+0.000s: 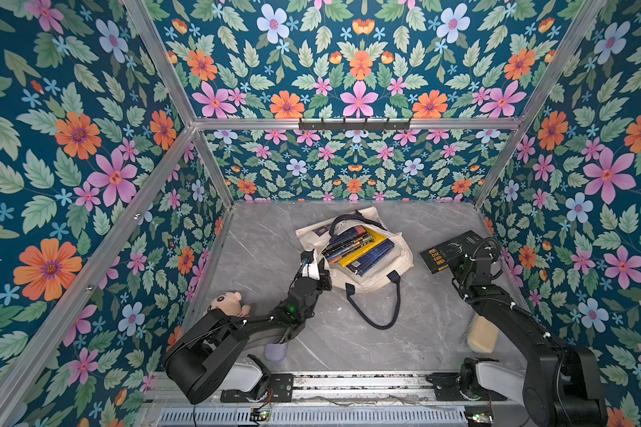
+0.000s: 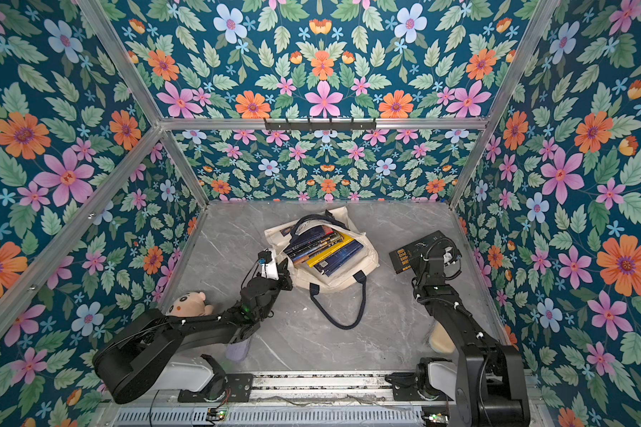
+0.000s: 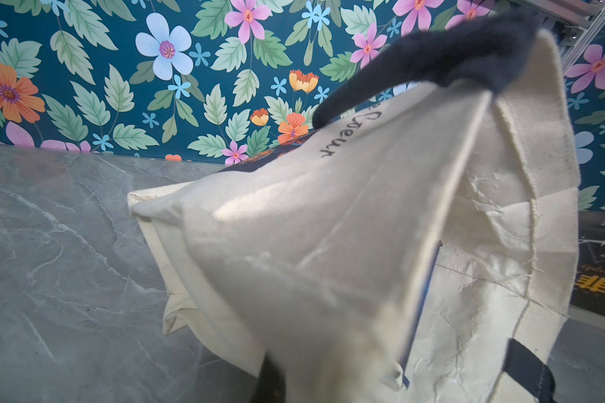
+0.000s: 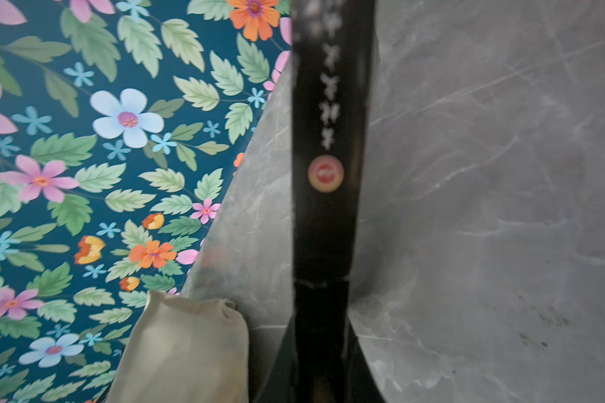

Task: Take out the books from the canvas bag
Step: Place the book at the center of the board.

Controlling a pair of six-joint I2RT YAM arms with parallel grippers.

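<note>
In both top views the canvas bag [image 1: 371, 283] lies mid-width on the tabletop [image 1: 348, 344], toward the far edge, mouth gaping, books [image 1: 359, 246] stacked inside; the left gripper [image 1: 324, 264] pinches its left rim; the right gripper [image 1: 456, 264] clamps a black book [image 1: 446, 247] near the right edge. Left wrist: the canvas bag [image 3: 329, 226] bunches up close, jaws pressed on it. Right wrist: the black book [image 4: 329, 209] runs spine-on out from the jaws; part of the canvas bag shows at lower left.
</note>
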